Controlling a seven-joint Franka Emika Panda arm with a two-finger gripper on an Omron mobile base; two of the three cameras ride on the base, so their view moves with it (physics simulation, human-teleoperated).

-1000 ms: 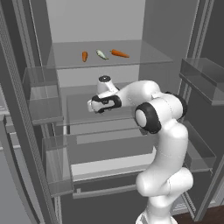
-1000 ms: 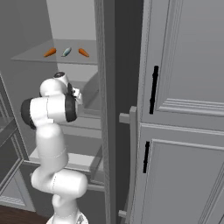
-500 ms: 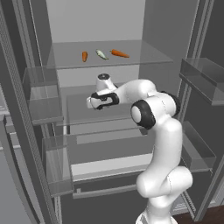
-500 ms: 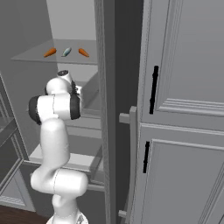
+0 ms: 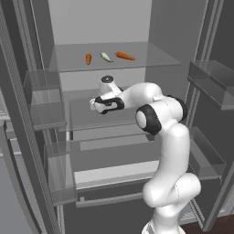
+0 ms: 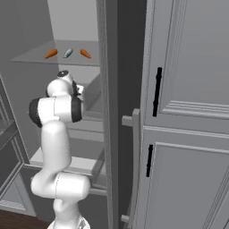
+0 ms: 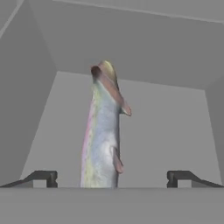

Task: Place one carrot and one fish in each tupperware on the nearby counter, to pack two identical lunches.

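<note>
In the hand view a pale silvery fish (image 7: 103,131) with pinkish fins lies on a grey fridge shelf, running away from the hand between the fingertips. My gripper (image 7: 113,179) is open, with one dark tip on either side of the fish and clear of it. From the left base view the gripper (image 5: 98,104) reaches over the middle glass shelf of the open fridge. On the top shelf lie a carrot (image 5: 88,58), a second fish (image 5: 106,56) and another carrot (image 5: 124,55); the right base view shows the carrot (image 6: 51,53), fish (image 6: 67,53) and carrot (image 6: 85,54). The tupperware and the counter are out of view.
Glass shelves (image 5: 114,66) stack inside the fridge. Clear door bins hang at the left (image 5: 43,98) and right (image 5: 212,82). The fridge's side wall (image 6: 107,112) and tall grey cabinets with black handles (image 6: 156,91) stand to the arm's right.
The arm has shifted slightly left and further in over the middle shelf. The gripper has stayed open.
</note>
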